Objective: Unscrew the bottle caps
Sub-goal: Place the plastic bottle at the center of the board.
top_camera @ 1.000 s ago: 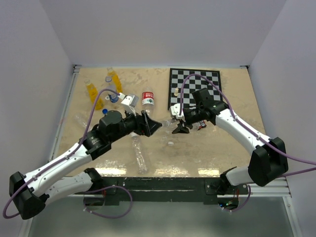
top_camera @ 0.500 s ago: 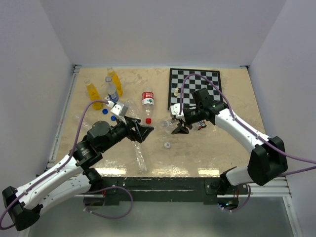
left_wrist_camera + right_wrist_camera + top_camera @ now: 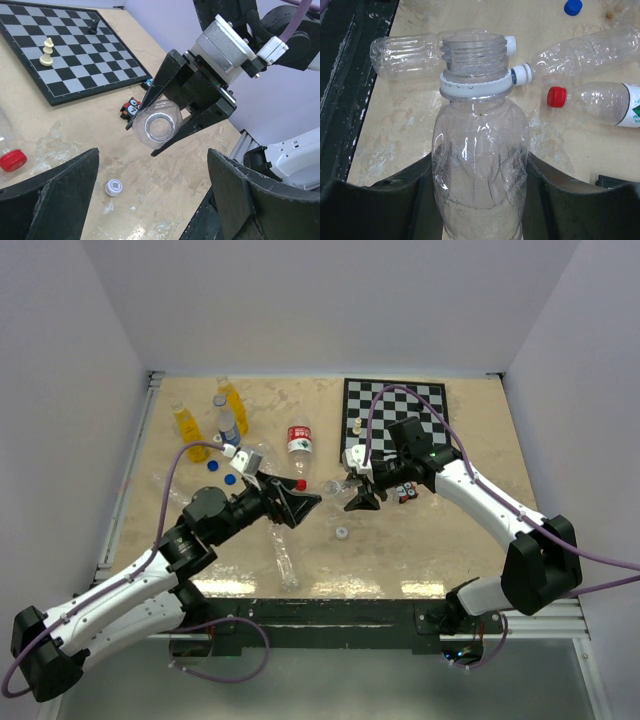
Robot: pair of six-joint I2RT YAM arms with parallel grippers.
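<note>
My right gripper is shut on a small clear bottle, gripping its body from both sides. The bottle's threaded neck is bare and points toward my left gripper. That gripper is open with nothing between its fingers, a short way left of the bottle's mouth. A white cap lies loose on the table below the gap between the grippers; it also shows in the left wrist view as a white cap.
Two orange bottles and a blue-labelled clear one stand at the back left, with blue caps nearby. A red-capped bottle and long clear bottles lie around my left arm. The chessboard sits behind my right arm.
My left gripper drew back to the left from the bottle's neck and has then come slightly nearer again. The right gripper has kept hold of the bottle and hardly moved.
</note>
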